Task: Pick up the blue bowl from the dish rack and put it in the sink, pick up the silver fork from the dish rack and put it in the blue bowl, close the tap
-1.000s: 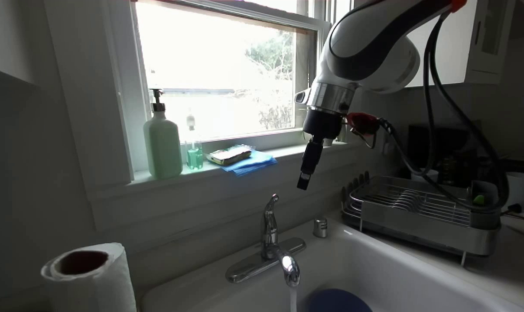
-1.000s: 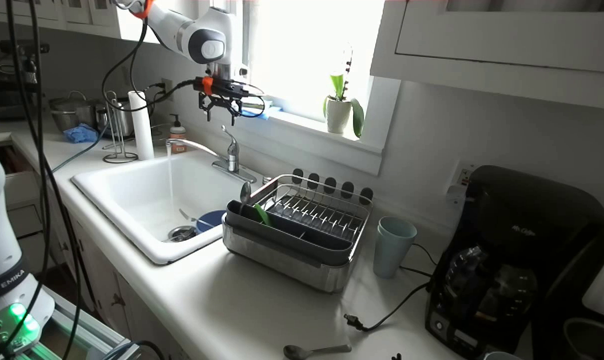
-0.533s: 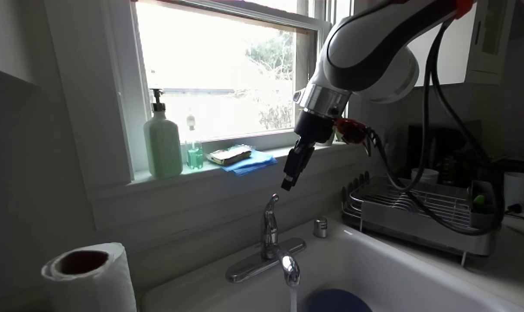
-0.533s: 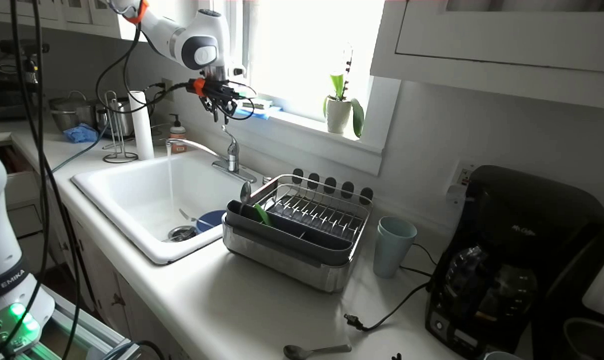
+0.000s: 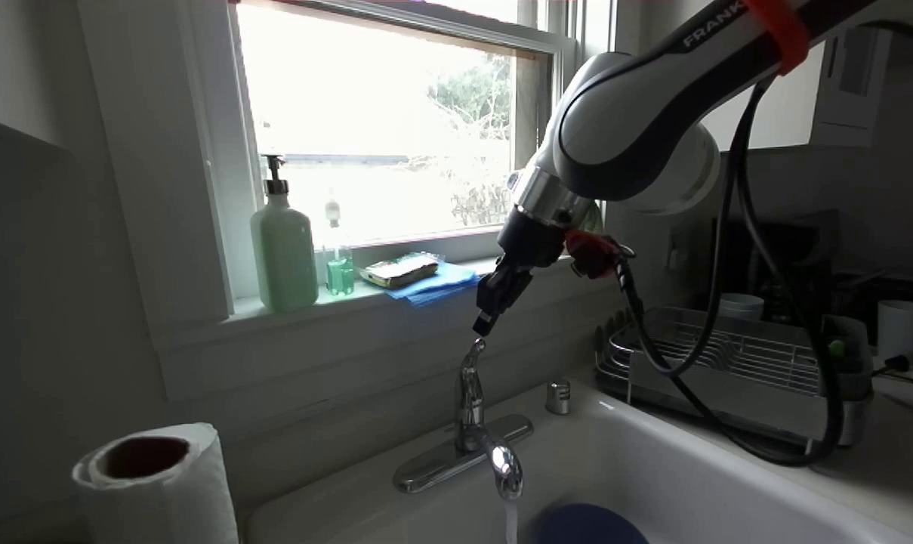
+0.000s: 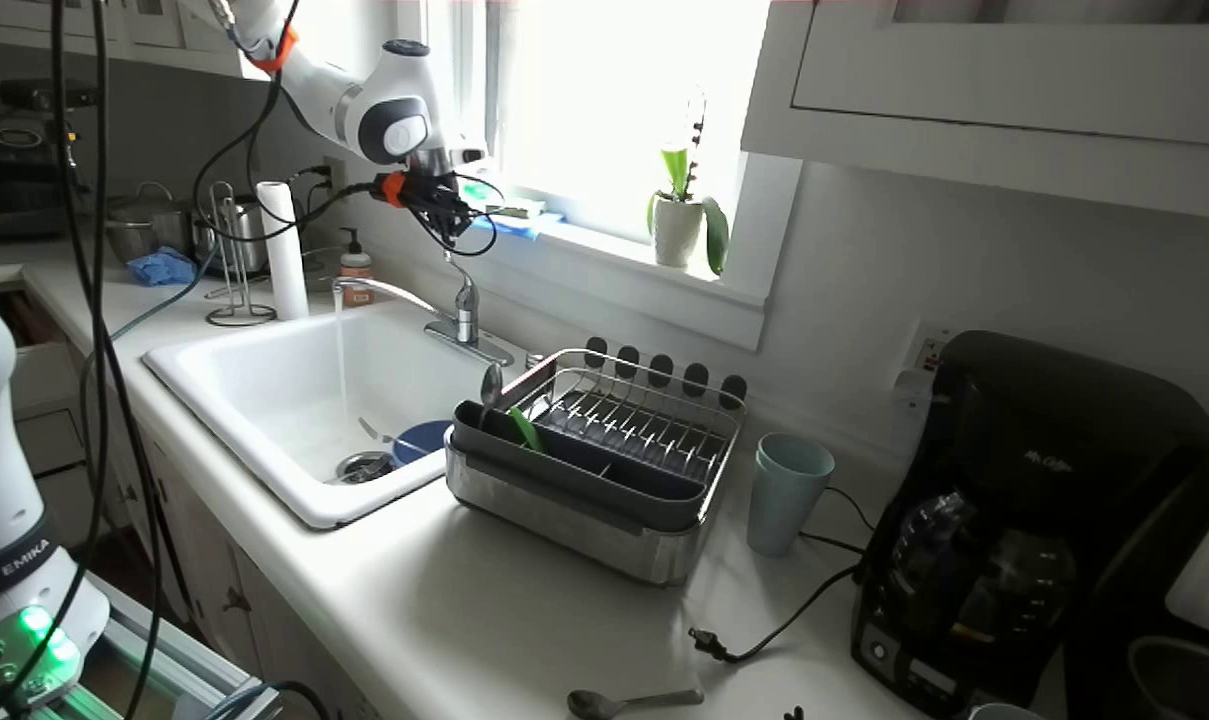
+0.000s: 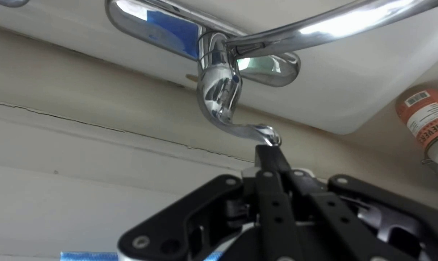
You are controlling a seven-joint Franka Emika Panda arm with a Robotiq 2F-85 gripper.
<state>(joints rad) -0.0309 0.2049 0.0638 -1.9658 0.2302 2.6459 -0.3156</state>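
Note:
My gripper [image 7: 271, 146] is shut with nothing between its fingers. Its tips are at the upper end of the chrome tap's [image 7: 219, 87] lever; whether they touch it I cannot tell. In both exterior views the gripper [image 5: 482, 326] comes down at a slant just above the tap [image 5: 470, 389]. Water runs from the spout into the white sink [image 6: 234, 430]. At the sink's bottom sits the blue bowl [image 6: 426, 438], partly hidden by the near wall. A silver fork [image 6: 372, 432] leans over its rim. The dish rack [image 6: 574, 515] stands beside the sink.
On the window sill lie a sponge [image 5: 399, 270] and blue cloth [image 5: 437, 283] by a green pump bottle [image 5: 284, 249]. A paper roll [image 6: 284, 250] and an orange-labelled soap bottle [image 6: 356, 270] stand behind the sink. My cable [image 5: 826, 378] hangs in front of the rack.
The gripper has gone from open to shut. It has moved down and, in exterior view 1, leftward to the top of the tap's lever. Bowl, fork and running water look the same.

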